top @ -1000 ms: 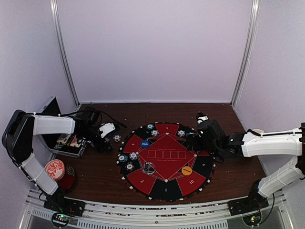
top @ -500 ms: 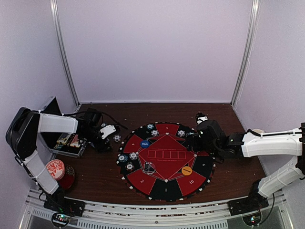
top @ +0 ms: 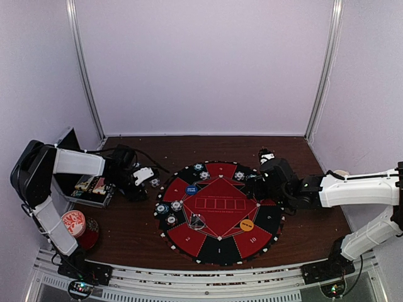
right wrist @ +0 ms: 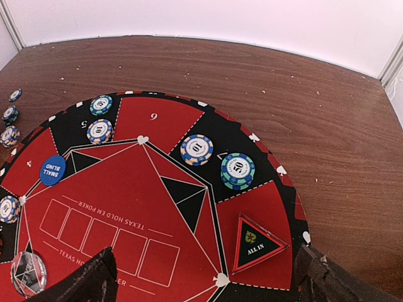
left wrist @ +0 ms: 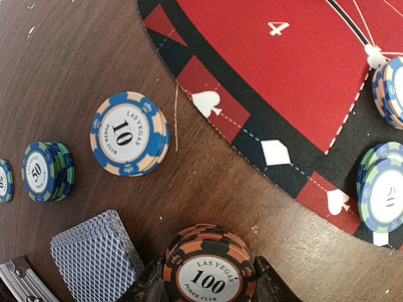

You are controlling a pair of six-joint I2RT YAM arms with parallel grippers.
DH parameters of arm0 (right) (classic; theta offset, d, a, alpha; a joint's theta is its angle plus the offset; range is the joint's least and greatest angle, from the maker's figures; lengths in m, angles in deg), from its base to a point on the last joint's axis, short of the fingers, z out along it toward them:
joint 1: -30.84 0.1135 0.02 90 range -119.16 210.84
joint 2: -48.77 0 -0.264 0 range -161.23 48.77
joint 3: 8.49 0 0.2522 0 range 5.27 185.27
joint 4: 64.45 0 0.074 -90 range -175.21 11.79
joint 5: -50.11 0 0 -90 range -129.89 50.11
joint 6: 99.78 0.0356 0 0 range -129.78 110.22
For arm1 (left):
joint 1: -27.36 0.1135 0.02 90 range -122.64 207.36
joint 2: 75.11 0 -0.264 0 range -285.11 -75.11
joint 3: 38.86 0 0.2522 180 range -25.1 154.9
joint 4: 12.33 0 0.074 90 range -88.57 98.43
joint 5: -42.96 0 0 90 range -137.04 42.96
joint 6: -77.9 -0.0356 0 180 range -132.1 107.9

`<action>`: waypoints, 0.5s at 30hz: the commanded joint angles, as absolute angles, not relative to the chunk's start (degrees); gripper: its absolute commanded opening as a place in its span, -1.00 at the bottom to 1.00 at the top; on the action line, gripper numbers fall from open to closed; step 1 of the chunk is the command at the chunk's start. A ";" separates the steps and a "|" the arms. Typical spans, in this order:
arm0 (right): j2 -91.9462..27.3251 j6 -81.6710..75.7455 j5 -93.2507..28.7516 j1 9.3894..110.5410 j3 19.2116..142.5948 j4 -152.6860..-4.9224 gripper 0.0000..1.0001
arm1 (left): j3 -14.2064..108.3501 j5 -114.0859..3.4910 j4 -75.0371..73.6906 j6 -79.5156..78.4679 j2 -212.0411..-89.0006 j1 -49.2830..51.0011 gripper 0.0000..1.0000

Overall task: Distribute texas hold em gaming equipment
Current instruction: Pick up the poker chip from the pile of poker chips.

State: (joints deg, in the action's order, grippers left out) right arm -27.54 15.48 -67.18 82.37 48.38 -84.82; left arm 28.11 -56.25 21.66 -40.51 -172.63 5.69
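In the left wrist view my left gripper (left wrist: pixel 208 282) is shut on a short stack of orange-and-black 100 chips (left wrist: pixel 211 267) on the bare wood, one finger against each side. Just left of it lies a deck of blue-backed cards (left wrist: pixel 94 258). A blue-and-cream 10 stack (left wrist: pixel 129 133) and a green-blue 50 stack (left wrist: pixel 45 171) sit farther out. In the top view that gripper (top: pixel 141 181) is left of the mat (top: pixel 220 242). My right gripper (right wrist: pixel 204 283) hangs open over the mat's right side, holding nothing, near an ALL IN triangle (right wrist: pixel 255 244), 10 chips (right wrist: pixel 196 150) and 50 chips (right wrist: pixel 237 170).
Chip stacks ring the mat's upper and left sectors. A blue button (top: pixel 191 189) and an orange button (top: pixel 247 224) lie on it. An open black case (top: pixel 88 185) stands at far left, with a red-and-white patterned disc (top: pixel 72 222) in front of it.
My left gripper's fingers have closed in onto the 100 chip stack, and its arm has settled slightly. The right arm has not moved.
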 commanded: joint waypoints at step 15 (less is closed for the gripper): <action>-27.26 14.92 -67.66 82.76 49.11 -84.91 1.00 | 29.52 -56.06 20.90 -40.18 -170.51 6.18 -0.36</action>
State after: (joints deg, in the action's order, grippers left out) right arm -27.54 15.46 -67.16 82.37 48.38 -84.82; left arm 28.18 -56.25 21.68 -40.46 -172.52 5.67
